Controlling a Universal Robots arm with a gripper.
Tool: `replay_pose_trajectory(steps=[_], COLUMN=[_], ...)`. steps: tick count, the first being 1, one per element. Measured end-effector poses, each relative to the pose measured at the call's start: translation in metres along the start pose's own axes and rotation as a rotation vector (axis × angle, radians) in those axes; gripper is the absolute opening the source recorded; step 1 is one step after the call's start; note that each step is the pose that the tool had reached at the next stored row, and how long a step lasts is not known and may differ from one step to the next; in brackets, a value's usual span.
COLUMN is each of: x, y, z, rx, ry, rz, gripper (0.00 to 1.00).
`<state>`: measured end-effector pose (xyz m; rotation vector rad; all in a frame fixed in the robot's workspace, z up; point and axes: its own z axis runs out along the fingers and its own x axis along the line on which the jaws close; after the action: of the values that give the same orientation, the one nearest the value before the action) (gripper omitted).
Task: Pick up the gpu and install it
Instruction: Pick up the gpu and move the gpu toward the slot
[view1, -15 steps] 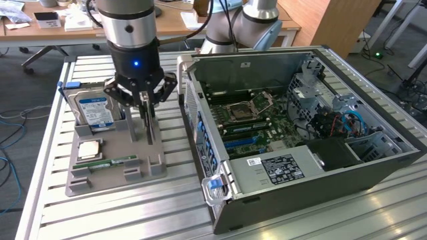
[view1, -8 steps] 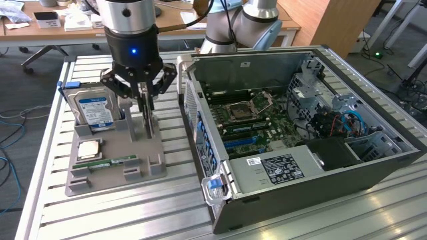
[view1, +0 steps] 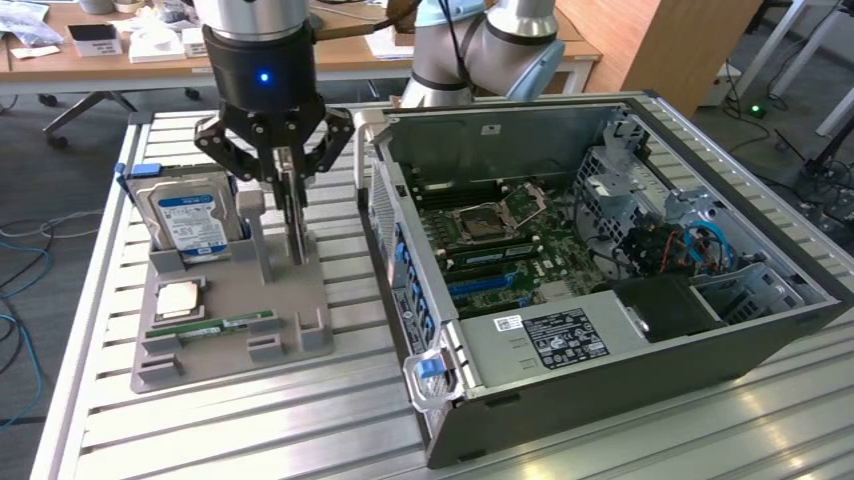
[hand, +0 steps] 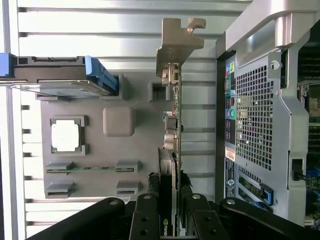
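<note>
The gpu (view1: 296, 228) is a thin dark card held on edge, upright over the grey parts holder (view1: 287, 310). My gripper (view1: 284, 185) is shut on its upper end, one finger on each face. In the wrist view the gpu (hand: 170, 142) runs edge-on away from my gripper (hand: 169, 222), ending in its pale metal bracket (hand: 176, 47). I cannot tell whether its lower edge still touches the holder (hand: 142, 125). The open computer case (view1: 400, 250) lies at the exterior view's right, motherboard (view1: 494, 240) exposed.
On the holder stand a blue-labelled hard drive (view1: 187, 215), a processor (view1: 178, 298) and a narrow memory stick (view1: 220, 325). The case's perforated rear panel (hand: 255, 115) is close beside the card. Everything rests on a slatted aluminium table (view1: 200, 430).
</note>
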<state>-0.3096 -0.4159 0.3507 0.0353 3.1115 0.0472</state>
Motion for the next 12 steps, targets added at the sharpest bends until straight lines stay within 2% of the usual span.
replay_pose_trajectory(steps=[3, 12], x=[0.000, 0.000], y=[0.0002, 0.0005], z=[-0.0072, -0.0170], rx=[0.0000, 0.0000], ry=[0.0000, -0.0001], rz=[0.000, 0.000], gripper=[0.26, 0.26])
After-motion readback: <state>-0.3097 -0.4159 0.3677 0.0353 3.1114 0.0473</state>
